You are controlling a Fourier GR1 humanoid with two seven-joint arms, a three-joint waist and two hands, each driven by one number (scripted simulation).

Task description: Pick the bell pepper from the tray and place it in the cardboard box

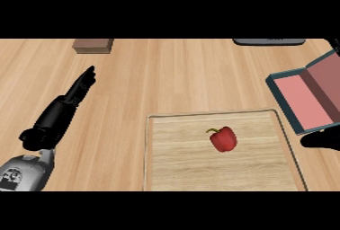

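Bell pepper, red with its green stem curling toward the upper left, lies on the wooden tray, a little right of the tray's middle and in its upper half, and nothing is touching it. The tray fills the lower centre and lower right of the frame, flat on the pale wooden counter. Over at the right edge is the cardboard box, teal outside and pink inside, open toward us, its lower corner just beside the tray's upper right corner. The left hand shows in the left part of the frame, released, fingers straight and pointing toward the top, well apart from the tray and holding nothing. The right hand shows only as a dark shape at the right edge, just below the box and beside the tray's right rim; whether it is clenched or released, I cannot tell. Up at the top left lies a small brown block, and at the top right a dark flat object is cut by the frame's edge.
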